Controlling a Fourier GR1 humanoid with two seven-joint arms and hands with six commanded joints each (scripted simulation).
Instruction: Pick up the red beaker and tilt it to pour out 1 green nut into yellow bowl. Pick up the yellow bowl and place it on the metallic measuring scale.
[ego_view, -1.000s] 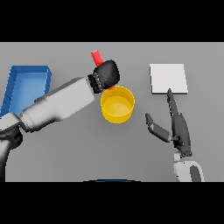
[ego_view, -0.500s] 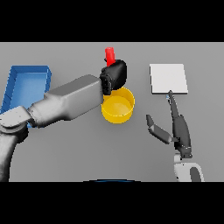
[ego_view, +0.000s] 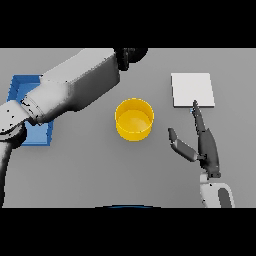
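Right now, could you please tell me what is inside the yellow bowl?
The yellow bowl shows only its yellow floor and inner wall; no green nut is visible. Its near inner wall is hidden behind the rim.

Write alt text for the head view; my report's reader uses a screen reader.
A yellow bowl stands mid-table, untouched. The left hand is raised at the far edge; the open right hand rests near a metallic scale. A blue tray lies left.
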